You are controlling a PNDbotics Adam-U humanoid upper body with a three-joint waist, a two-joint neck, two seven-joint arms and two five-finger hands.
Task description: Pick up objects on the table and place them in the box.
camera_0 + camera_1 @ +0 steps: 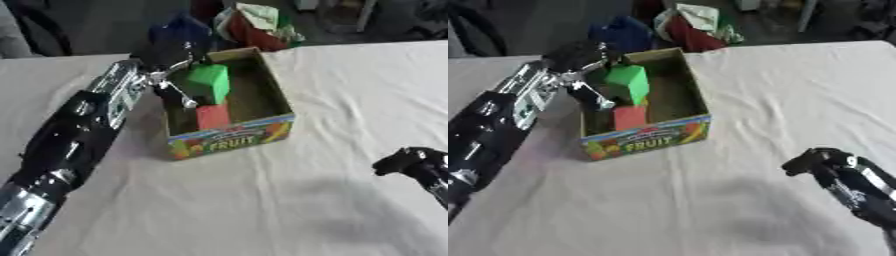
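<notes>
A: left hand [171, 67] status?
B: black arm comes in from the left, hand is over the far-left rim of the open cardboard box with the printed FRUIT label [229, 141]. Fingers [181, 96] reach down inside, alongside the green block [208, 82]

A: clamped on it?
B: cannot tell. Fingers sit just beside the block's left face, contact is hidden by blur and the hand itself

A: where's the green block exactly?
B: inside the box, toward the back-left, tilted, standing higher than the red block [213, 116]. Red one lies on the box floor near the front wall, just below the green one, looks like they touch

A: right hand?
B: right hand [822, 161] shows at the lower right, black, hanging above the white cloth-covered tabletop [289, 200], well apart from the box. Fingers curled in, holding nothing

A: anything else on the cloth?
B: only the box as far as I can see. Beyond the far edge there's a blue shape [623, 32] and a red, white and green bundle [697, 27], can't make out what they are

A: box position?
B: left of centre on the tabletop, label side facing the robot, slightly askew
</notes>
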